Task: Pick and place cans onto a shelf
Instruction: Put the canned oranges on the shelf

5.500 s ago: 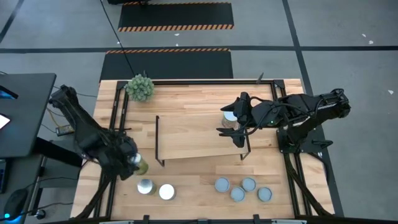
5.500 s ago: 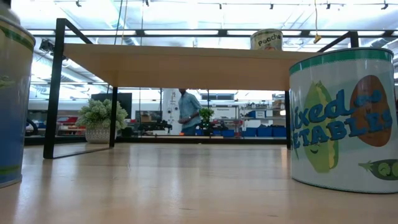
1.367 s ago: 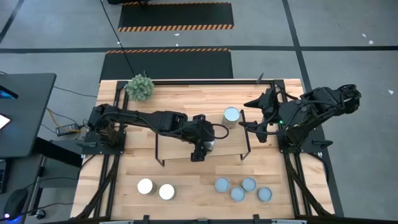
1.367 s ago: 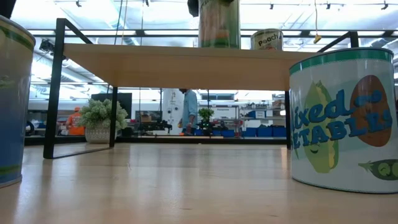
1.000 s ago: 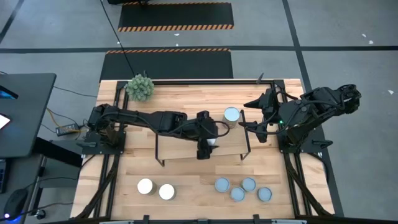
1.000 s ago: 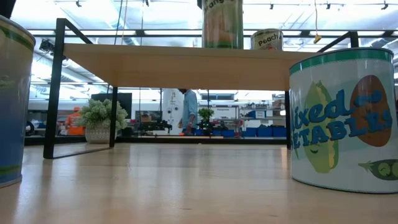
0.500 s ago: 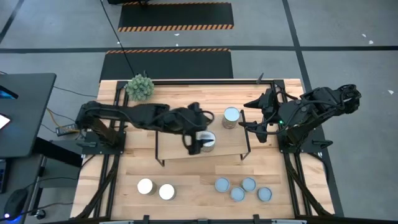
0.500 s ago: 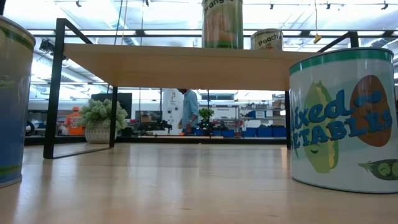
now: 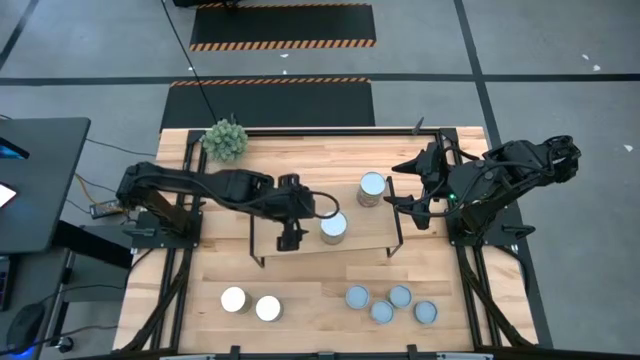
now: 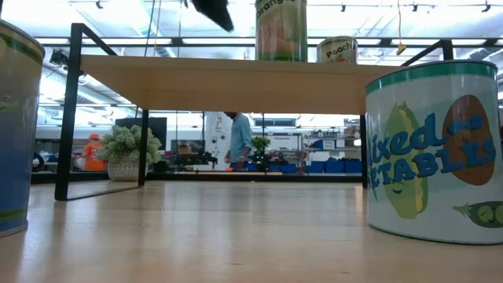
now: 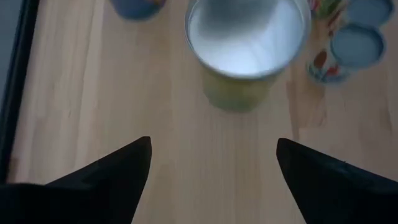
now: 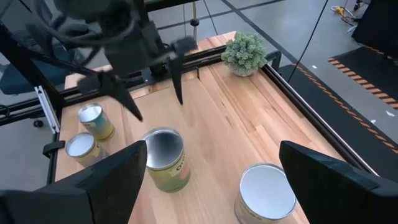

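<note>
While the shelf (image 9: 300,215) at frame centre carries two cans, six cans remain on the tabletop (image 9: 310,285) along the lower edge. The orange-labelled can (image 9: 333,227) stands near the shelf's front edge; a sideways brush from the arm could tip it off. The left gripper (image 9: 289,238), just left of that can, is spread wide and empty. The right gripper (image 9: 404,190), at centre right, is also open, holding nothing.

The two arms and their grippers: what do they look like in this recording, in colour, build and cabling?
Both arms are black, slim and jointed, with dark cables looped along the links. The left gripper ends in two thin, tapering black fingers. The right gripper looks the same in the high view; its own wrist view shows broad, dark, wedge-shaped fingers. No markings or labels are legible.
</note>
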`<state>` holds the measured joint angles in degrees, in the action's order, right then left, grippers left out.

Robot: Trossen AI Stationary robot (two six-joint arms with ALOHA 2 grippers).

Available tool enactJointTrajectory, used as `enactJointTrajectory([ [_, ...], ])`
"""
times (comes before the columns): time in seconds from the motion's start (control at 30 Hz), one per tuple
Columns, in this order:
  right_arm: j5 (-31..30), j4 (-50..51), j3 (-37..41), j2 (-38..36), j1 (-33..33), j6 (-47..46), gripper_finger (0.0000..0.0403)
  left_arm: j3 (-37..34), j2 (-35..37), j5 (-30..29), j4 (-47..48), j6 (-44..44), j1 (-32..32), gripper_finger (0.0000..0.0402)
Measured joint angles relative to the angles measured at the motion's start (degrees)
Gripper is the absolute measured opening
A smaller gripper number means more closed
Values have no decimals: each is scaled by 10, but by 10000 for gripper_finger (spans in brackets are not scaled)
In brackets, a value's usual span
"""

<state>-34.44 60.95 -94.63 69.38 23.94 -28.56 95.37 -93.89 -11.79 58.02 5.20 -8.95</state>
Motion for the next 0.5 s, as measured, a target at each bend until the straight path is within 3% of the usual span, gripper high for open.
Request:
enactJointTrajectory([
  [0.2,0,0,0,0,0,1,374,-45,-11,-18,-80,19,-1,349],
  [0.5,0,-15,0,0,0,1,374,-58,-46,-46,-163,6,-1,310],
])
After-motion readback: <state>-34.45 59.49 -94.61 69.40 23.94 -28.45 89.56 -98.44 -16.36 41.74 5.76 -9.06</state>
